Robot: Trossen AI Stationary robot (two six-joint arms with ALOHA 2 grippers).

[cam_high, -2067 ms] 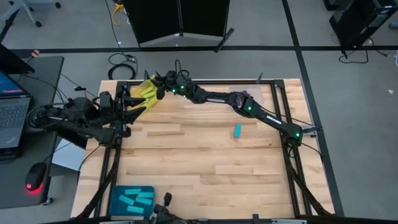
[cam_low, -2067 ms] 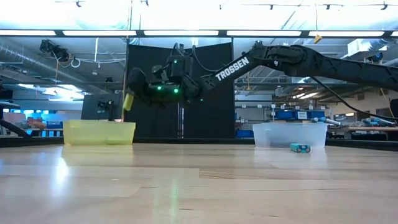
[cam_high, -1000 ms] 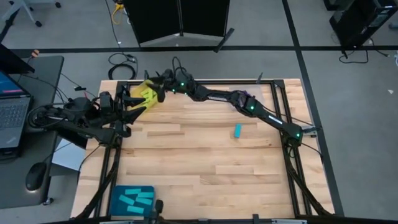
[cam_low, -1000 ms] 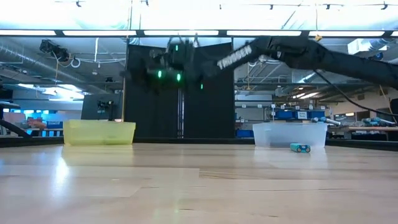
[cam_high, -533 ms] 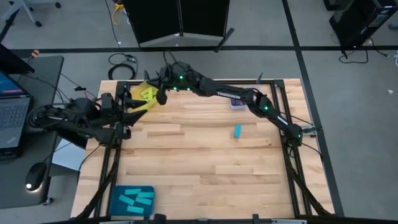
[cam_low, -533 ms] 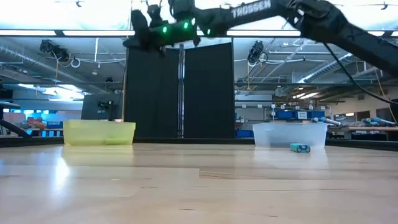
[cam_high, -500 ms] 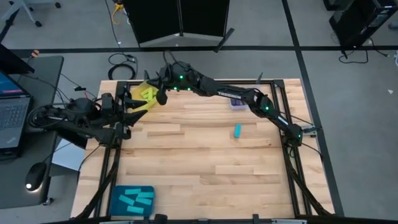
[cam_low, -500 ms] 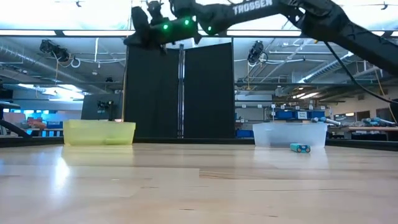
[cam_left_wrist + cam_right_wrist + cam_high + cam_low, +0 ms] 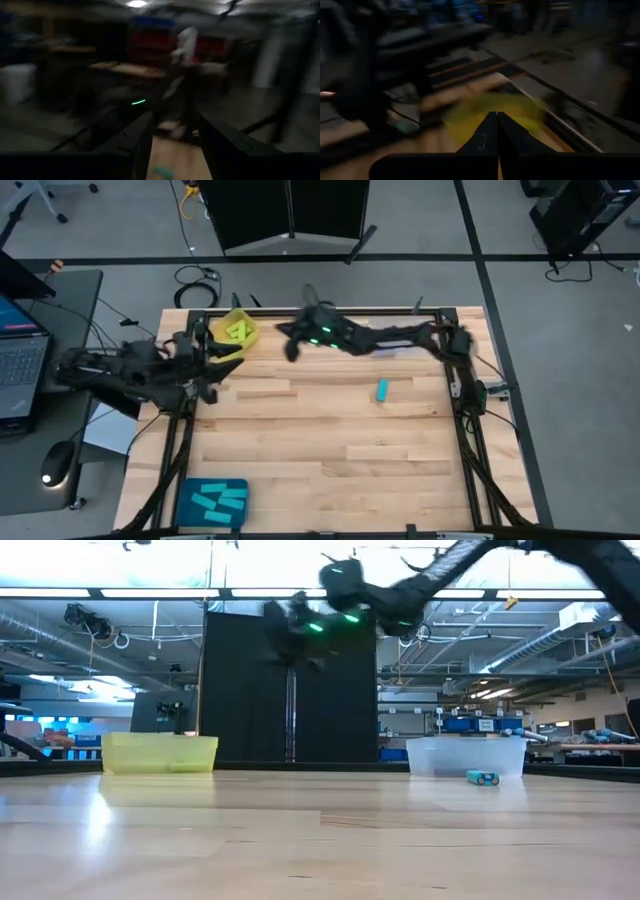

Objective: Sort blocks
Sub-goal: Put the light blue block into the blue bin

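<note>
Right gripper [image 9: 291, 345] hangs empty with fingers pressed together, high between the yellow tray [image 9: 238, 332] and the lone cyan block [image 9: 382, 390] on the wood, so I judge the next reach goes there, left gripper [image 9: 208, 383] moving part-open.

One cyan block [image 9: 382, 390] lies loose on the surface [image 9: 330, 450]. Three trays show: yellow [image 9: 236, 330], teal [image 9: 212, 502], and clear [image 9: 466, 754].

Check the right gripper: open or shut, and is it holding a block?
Shut and empty. In the right wrist view, the right gripper shows its fingers pressed together with nothing between them, to the right of the yellow tray.
</note>
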